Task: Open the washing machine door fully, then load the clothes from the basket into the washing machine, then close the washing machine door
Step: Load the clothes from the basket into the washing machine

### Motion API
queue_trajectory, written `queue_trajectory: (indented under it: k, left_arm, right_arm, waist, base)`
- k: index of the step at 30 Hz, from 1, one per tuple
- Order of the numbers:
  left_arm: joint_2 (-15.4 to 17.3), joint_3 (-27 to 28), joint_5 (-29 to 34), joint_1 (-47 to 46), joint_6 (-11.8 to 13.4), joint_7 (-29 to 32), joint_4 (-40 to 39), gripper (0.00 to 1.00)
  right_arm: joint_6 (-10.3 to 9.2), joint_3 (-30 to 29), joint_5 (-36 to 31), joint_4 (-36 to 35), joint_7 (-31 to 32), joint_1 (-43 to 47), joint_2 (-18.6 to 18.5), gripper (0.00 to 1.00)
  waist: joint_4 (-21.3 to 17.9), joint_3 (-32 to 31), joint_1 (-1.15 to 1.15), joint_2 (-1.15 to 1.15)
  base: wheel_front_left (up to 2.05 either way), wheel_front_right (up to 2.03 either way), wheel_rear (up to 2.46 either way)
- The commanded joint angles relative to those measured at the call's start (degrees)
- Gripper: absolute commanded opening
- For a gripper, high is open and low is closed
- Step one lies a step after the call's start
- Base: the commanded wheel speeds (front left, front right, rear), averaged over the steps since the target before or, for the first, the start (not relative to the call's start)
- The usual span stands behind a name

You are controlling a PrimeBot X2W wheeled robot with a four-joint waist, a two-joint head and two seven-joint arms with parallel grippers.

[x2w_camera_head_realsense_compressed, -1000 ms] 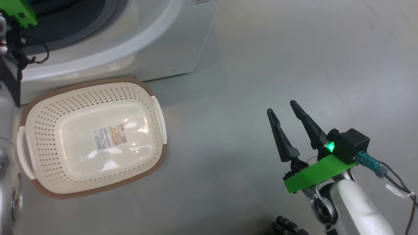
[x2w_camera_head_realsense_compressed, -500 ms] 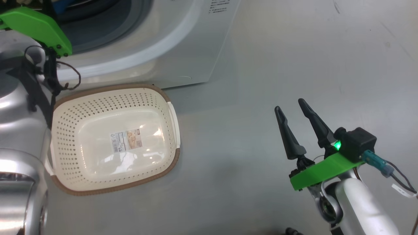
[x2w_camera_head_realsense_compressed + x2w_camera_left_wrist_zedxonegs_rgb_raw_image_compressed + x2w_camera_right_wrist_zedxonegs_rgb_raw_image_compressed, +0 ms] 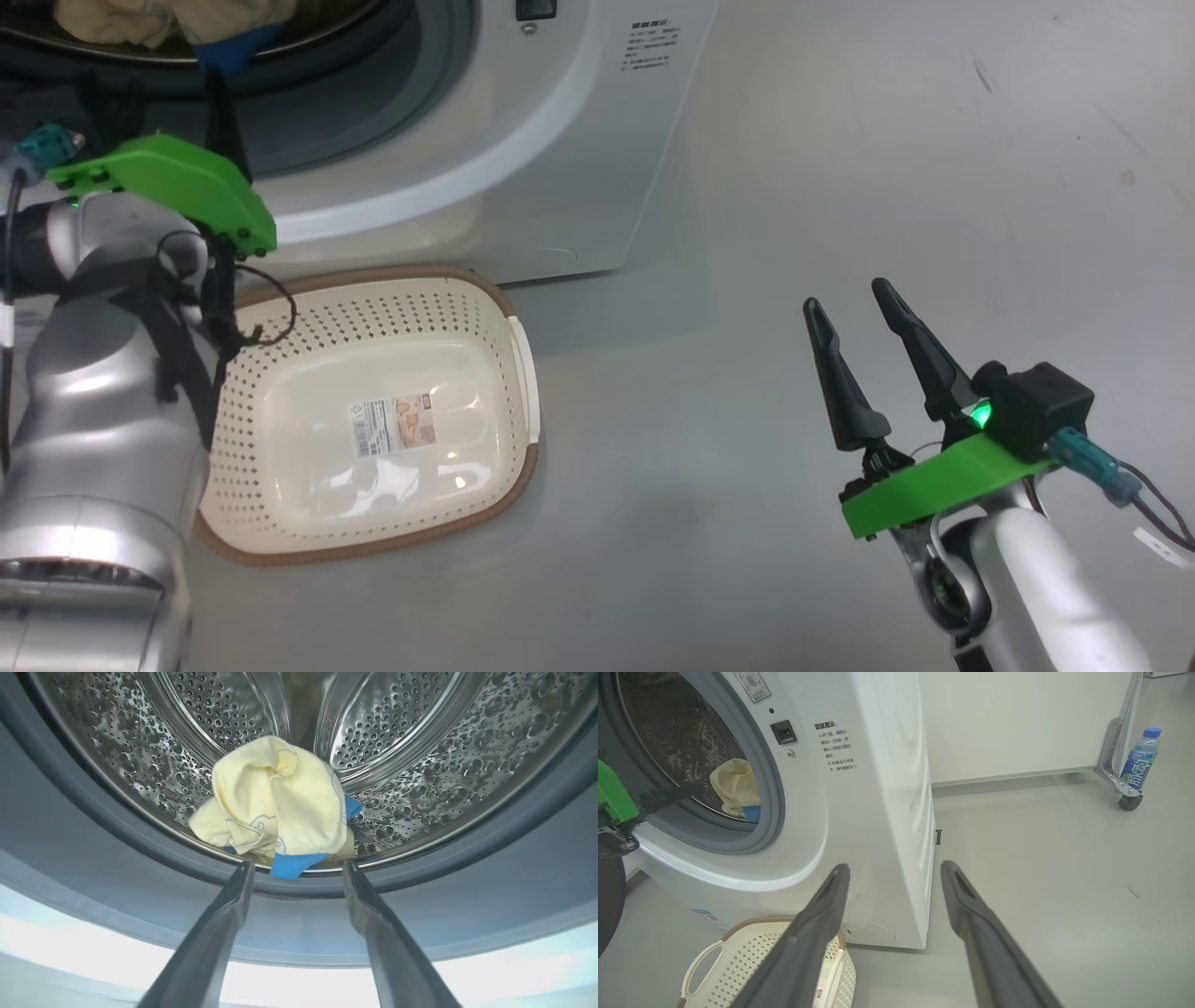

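The clothes (image 3: pixel 275 798) lie in the drum (image 3: pixel 420 765), just past the tips of the left gripper (image 3: pixel 297 865), which is spread apart and empty. The right gripper (image 3: pixel 845 293) is spread too.

arms (image 3: pixel 103 439): silver | wrist plates (image 3: pixel 177 182): green (black screws) | fingers (image 3: pixel 840 383): dark, tapered

So the basket (image 3: pixel 411 313) in front of the washing machine (image 3: pixel 579 159) is partly hidden by the left arm (image 3: pixel 103 439). The clothes (image 3: pixel 140 19) inside it are cropped up top, and the warning sticker (image 3: pixel 658 45) print is unreadable.
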Motion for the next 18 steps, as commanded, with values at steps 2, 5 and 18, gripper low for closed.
queue_trajectory:
  k: [2,5,18]
  left_arm:
    - [1.6,0.8,-0.4,1.3,-0.3,-0.7,-2.6,1.0]
    - [1.3,0.9,-0.7,4.3,-0.5,-0.8,-4.5,1.0]
    - [-0.3,5.2,-0.4,25.5,1.9,-0.8,-25.2,1.0]
  right_arm:
    - [0.02,0.4,-0.4,-1.4,-0.4,0.8,-0.8,1.0]
    - [0.02,0.2,-0.4,-1.4,-0.4,0.8,-0.9,1.0]
    - [0.02,-2.2,-1.1,-1.7,-0.4,2.4,-1.6,1.0]
  waist:
    - [0.4,-0.5,0.0,0.0]
    - [0.5,-1.1,0.0,0.0]
    - [2.5,-5.0,0.0,0.0]
  base:
    - [0.0,0.0,0.0]
    - [0.0,0.0,0.0]
    - [0.0,0.0,0.0]
